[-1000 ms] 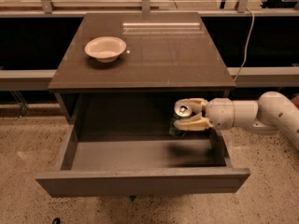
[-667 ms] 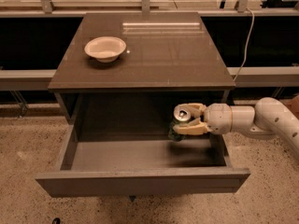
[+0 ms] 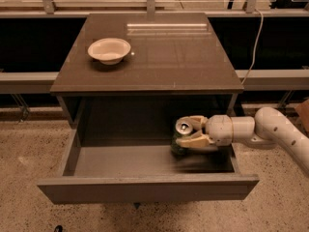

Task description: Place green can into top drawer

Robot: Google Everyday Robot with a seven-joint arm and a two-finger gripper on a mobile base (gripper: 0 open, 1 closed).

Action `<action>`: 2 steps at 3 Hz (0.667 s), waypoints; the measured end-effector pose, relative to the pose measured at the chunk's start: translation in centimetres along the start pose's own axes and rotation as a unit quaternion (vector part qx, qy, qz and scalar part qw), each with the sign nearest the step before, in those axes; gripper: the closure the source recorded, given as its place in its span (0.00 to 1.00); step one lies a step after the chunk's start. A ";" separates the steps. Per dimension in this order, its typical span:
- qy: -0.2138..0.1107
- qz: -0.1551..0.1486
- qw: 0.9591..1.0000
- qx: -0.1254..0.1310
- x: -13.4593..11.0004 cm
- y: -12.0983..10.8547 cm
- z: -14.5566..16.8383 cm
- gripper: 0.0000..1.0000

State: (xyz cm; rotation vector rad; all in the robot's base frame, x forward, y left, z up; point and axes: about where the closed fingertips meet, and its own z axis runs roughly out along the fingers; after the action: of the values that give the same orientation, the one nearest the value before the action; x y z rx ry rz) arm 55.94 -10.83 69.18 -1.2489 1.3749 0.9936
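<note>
The green can [image 3: 180,140] is a small dark can with a silver top and pull tab. It stands upright inside the open top drawer [image 3: 120,161], at the right side, its base at or just above the drawer floor. My gripper [image 3: 190,133] reaches in from the right over the drawer's right wall, with its cream fingers [image 3: 193,140] on both sides of the can and opening. The white arm extends off to the right.
A white bowl [image 3: 109,50] sits on the cabinet top [image 3: 169,57] at the back left. The drawer's front panel [image 3: 145,190] sticks out toward the camera. A cable hangs behind the cabinet at the right. Speckled floor surrounds the cabinet.
The gripper and the can have moved a little lower and leftward inside the drawer, closer to its floor. The bowl and the drawer have not moved.
</note>
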 end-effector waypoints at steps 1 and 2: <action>0.008 0.024 1.000 0.000 2.2 0.5 0.0 0.27; 0.007 0.023 1.000 -0.003 2.1 0.5 0.2 0.03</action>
State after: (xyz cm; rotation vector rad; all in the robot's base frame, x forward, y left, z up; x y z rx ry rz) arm 55.51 -10.91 67.09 -1.2358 1.4182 1.0221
